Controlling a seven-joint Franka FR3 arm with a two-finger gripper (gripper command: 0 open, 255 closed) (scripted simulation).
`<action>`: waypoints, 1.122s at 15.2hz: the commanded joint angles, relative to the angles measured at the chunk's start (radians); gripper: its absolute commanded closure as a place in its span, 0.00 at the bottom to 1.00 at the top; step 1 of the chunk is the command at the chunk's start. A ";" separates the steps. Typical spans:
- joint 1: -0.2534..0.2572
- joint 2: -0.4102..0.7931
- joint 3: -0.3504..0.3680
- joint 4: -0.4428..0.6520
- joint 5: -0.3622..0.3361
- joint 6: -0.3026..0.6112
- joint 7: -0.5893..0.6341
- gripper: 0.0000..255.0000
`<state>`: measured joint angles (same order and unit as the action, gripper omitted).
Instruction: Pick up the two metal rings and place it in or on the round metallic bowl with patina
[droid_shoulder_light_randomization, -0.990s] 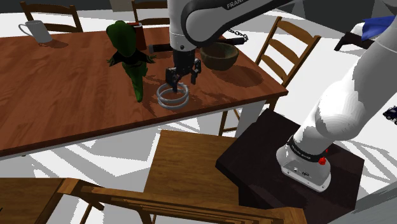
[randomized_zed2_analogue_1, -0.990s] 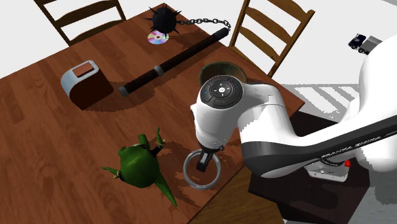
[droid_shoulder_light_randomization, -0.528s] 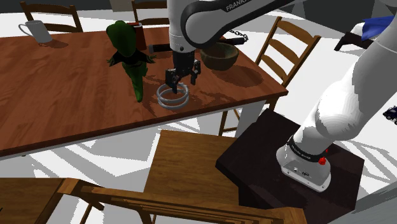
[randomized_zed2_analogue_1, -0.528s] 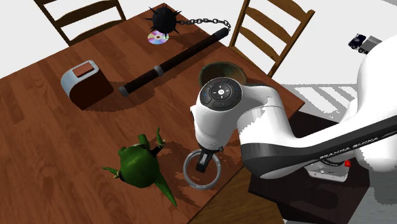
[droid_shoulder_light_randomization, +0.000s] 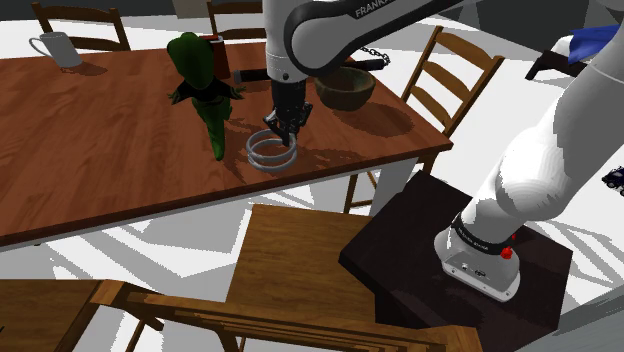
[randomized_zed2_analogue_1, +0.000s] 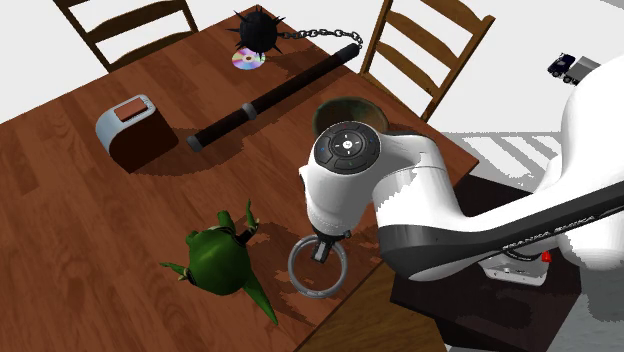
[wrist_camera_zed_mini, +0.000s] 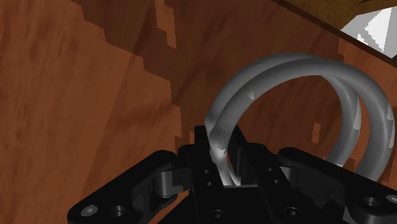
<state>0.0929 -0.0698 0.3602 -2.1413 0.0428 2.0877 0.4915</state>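
Two joined grey metal rings (droid_shoulder_light_randomization: 266, 153) lie on the brown wooden table (droid_shoulder_light_randomization: 100, 150) near its front edge, also seen from above in the second exterior view as rings (randomized_zed2_analogue_1: 316, 270). My black gripper (droid_shoulder_light_randomization: 283, 138) points straight down onto their rim on the bowl's side. In the wrist view the gripper (wrist_camera_zed_mini: 222, 164) is shut on the rings (wrist_camera_zed_mini: 299, 83), with the rim clasped between the fingers. The dark round bowl (droid_shoulder_light_randomization: 346, 88) stands on the table beyond the rings, towards the corner. In the second exterior view the arm partly hides the bowl (randomized_zed2_analogue_1: 326, 112).
A green figurine (droid_shoulder_light_randomization: 202, 88) stands close beside the rings. A spiked ball on a chain (randomized_zed2_analogue_1: 262, 33) with a long dark handle, a disc (randomized_zed2_analogue_1: 248, 58), a small brown box (randomized_zed2_analogue_1: 130, 130) and a mug (droid_shoulder_light_randomization: 55, 47) are farther off. Wooden chairs (droid_shoulder_light_randomization: 455, 70) ring the table.
The fingers, apart over the rings' rim in the earlier frames, have come together on it. The arm and rings have otherwise stayed in place.
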 joint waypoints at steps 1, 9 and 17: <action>0.000 0.000 0.000 0.000 0.000 0.000 0.000 1.00; -0.001 -0.030 -0.004 0.065 0.009 -0.093 -0.006 1.00; -0.003 -0.050 -0.009 0.153 0.014 -0.200 -0.010 1.00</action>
<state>0.0901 -0.1170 0.3526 -2.0019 0.0562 1.9039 0.4826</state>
